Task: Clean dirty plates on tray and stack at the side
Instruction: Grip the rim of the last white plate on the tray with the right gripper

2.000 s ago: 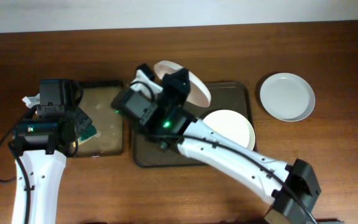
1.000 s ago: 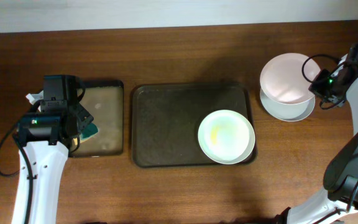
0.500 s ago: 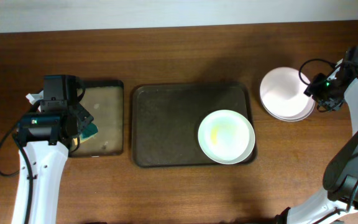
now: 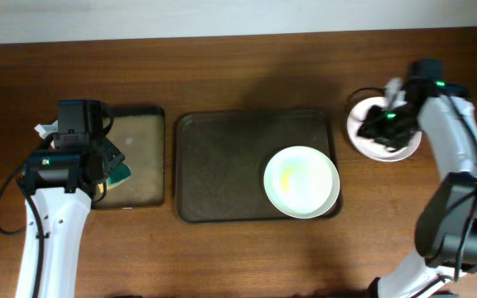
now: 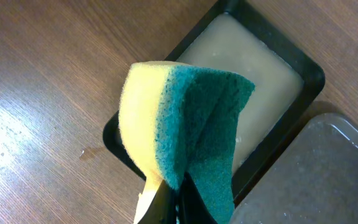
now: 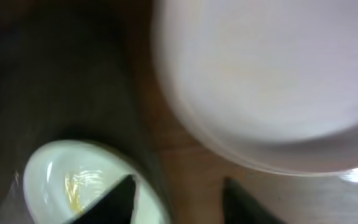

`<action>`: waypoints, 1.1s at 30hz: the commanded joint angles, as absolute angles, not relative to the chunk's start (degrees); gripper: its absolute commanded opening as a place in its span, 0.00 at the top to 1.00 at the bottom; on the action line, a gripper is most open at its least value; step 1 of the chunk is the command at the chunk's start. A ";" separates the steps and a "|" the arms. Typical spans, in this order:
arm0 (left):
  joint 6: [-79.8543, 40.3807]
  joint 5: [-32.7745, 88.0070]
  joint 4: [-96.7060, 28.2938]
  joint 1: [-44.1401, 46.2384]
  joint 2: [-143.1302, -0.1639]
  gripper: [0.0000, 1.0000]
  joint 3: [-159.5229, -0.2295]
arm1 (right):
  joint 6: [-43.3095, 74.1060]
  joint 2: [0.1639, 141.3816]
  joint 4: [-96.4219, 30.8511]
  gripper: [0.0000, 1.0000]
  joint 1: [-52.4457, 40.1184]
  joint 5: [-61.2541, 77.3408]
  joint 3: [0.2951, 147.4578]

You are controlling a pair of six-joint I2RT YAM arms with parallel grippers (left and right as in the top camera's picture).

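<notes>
A white plate (image 4: 301,182) with a yellow smear lies at the right end of the large dark tray (image 4: 222,165). It also shows in the right wrist view (image 6: 73,180). Two stacked white plates (image 4: 390,151) sit on the table to the right of the tray, blurred in the right wrist view (image 6: 266,74). My right gripper (image 4: 381,122) hovers over that stack, open and empty (image 6: 179,199). My left gripper (image 4: 110,170) is shut on a yellow and green sponge (image 5: 185,124) above the small black tray.
A small narrow black tray (image 4: 139,141) holding cloudy soapy water (image 5: 260,81) stands left of the large tray. The large tray's corner (image 5: 334,168) shows in the left wrist view. The table is brown wood.
The right gripper set its plate on the plate at the right, let go, and swung left over the stack. The left arm has not moved.
</notes>
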State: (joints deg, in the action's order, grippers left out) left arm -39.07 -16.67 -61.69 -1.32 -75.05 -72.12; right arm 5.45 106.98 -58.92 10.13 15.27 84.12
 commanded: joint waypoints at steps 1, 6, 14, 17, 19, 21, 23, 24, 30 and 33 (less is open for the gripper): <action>-38.98 -16.67 -61.58 -1.67 -75.37 1.00 -72.14 | 3.20 106.98 -61.34 0.63 2.79 9.37 83.64; -38.98 -16.67 -61.58 -1.67 -75.37 1.00 -72.14 | 3.01 107.00 -59.00 0.38 -5.67 0.45 79.22; -38.98 -16.67 -61.69 -1.67 -75.37 1.00 -72.14 | 0.89 107.20 -52.99 0.34 -8.60 -0.56 72.95; -38.98 -16.64 -61.69 -1.67 -75.37 1.00 -72.14 | 0.91 107.20 -52.64 0.34 -8.62 -0.49 71.09; -38.98 -16.67 -61.69 -1.67 -75.37 1.00 -72.14 | 0.93 107.20 -52.64 0.34 -8.62 -0.30 70.39; -38.98 -16.67 -61.69 -1.67 -75.37 1.00 -72.14 | 0.93 107.20 -52.77 0.39 -8.62 1.37 70.11; -38.98 -16.64 -61.69 -1.67 -75.37 1.00 -72.14 | 1.50 107.20 -53.17 0.50 -8.62 2.42 70.11; -38.98 -16.64 -61.69 -1.67 -75.37 1.00 -72.14 | 2.39 107.20 -53.45 0.55 -8.62 2.33 70.11; -38.98 -16.67 -61.69 -1.67 -75.37 1.00 -72.14 | 2.39 107.20 -54.61 0.63 -8.62 2.52 70.11; -38.98 -16.67 -61.69 -1.67 -75.37 1.00 -72.14 | 4.10 107.20 -55.07 0.66 -8.62 4.19 69.82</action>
